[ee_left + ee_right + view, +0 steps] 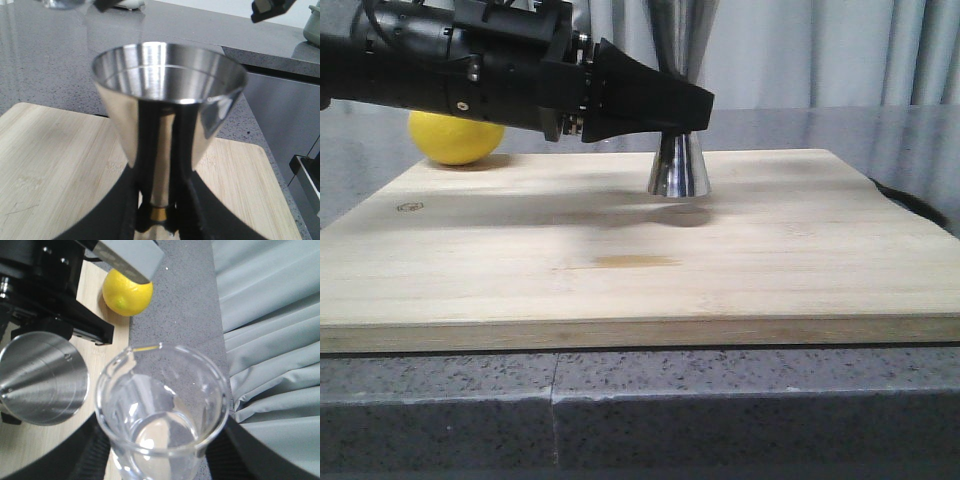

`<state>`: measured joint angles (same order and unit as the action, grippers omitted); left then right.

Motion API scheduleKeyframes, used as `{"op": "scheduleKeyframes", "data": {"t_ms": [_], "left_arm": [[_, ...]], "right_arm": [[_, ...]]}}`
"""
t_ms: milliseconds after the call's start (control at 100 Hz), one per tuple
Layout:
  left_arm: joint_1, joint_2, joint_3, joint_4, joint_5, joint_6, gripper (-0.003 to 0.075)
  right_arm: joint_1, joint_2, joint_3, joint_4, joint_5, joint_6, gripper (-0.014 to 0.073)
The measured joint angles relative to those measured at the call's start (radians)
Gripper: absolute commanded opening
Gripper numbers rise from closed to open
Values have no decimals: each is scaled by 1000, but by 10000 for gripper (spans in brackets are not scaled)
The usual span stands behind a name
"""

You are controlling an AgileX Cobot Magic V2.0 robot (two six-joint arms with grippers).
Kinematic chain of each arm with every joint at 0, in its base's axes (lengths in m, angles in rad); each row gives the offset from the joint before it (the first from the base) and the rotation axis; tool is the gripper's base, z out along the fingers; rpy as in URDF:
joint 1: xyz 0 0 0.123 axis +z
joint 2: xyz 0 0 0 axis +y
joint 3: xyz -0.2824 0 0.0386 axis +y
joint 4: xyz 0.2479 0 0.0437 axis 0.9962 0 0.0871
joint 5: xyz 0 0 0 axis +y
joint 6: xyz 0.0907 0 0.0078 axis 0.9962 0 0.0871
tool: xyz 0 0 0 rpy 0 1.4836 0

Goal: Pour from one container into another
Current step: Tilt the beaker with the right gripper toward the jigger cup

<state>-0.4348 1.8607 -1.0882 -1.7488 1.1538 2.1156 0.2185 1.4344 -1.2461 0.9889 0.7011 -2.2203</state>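
Observation:
The steel jigger (680, 170) is held upright a little above the wooden board (620, 260), towards its far side. My left gripper (682, 108) reaches in from the left and is shut on its narrow waist. In the left wrist view, both black fingers press the jigger (165, 80) at its gold band (159, 214). The jigger's cup is open and looks empty. My right gripper (162, 457) is shut on the clear glass beaker (162, 405) and holds it in the air, above and beside the jigger (42, 377). The beaker's spout (134, 351) faces the lemon. I cannot tell whether the beaker holds liquid.
A yellow lemon (455, 138) lies at the board's far left corner, also seen as lemon (127, 292). The board rests on a grey speckled counter (720, 410). Grey curtains (270, 340) hang behind. The left arm's black body (470, 60) spans the upper left.

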Motion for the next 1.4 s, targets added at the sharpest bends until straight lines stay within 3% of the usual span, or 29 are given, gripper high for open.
{"op": "scheduleKeyframes", "data": {"t_ms": [1400], "left_arm": [[0, 0, 0, -1, 0, 0, -19]], "right_arm": [[0, 0, 0, -90, 18, -82, 204]]}}
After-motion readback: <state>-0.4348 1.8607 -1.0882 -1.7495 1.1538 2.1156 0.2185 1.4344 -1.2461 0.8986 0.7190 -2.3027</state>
